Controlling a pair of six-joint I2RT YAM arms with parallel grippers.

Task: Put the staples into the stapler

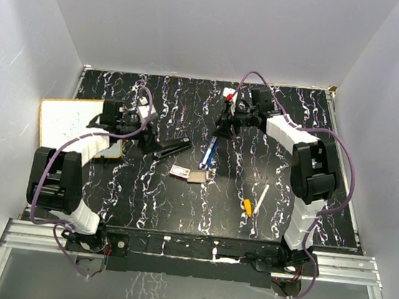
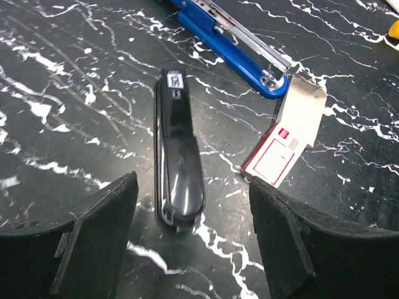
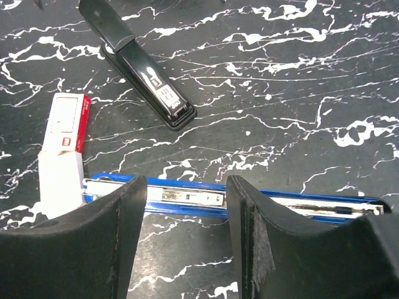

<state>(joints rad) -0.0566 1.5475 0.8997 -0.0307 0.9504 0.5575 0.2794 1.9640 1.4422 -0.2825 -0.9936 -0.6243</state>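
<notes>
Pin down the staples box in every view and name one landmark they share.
Top external: staples box mid-table, just below the black stapler.
Left wrist: right of centre, right of the black stapler.
Right wrist: far left, above the blue stapler.
Shared landmark: the black stapler.

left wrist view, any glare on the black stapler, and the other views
Left wrist: the black stapler carries a soft white sheen along its glossy top; right wrist: the blue stapler glints brightly on its metal rail; top external: light is even, but the staples show small against the busy white-veined table.
</notes>
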